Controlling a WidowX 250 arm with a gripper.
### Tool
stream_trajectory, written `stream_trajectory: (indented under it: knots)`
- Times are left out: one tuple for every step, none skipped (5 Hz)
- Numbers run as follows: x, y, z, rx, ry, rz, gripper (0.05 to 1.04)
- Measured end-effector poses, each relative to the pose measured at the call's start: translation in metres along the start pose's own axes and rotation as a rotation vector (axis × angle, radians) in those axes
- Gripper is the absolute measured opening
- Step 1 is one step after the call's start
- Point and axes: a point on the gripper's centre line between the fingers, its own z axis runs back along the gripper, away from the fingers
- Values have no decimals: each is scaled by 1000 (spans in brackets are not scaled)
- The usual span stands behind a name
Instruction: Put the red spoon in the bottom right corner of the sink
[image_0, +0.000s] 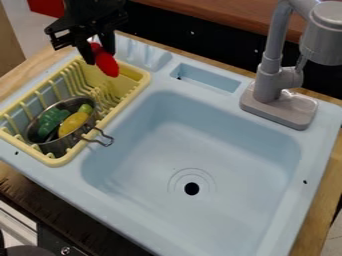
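While the jaws pinched the red spoon (107, 65) above the far end of the yellow rack (53, 160), pickup was complete; transfer to the bottom right corner of the sink (200, 145) was outstanding; lowering and release were also outstanding.

desk (312, 231): light wood grain, strips left and right | behind: black panel (194, 42) with small bright dots, reddish-brown wooden board (200, 11) above | upper left: tan panel (9, 47), pale grey floor (30, 26), red object (44, 6) at top edge
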Motion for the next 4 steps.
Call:
stream_trajectory:
  knots:
    - [-8, -9, 17, -17, 4, -42, 354]
    - [-34, -19, 28, -48, 22, -115, 354]
    - [-66, -23, 28, -39, 85, -116, 354]
    - [-109, -27, 31, -31, 123, -93, 354]
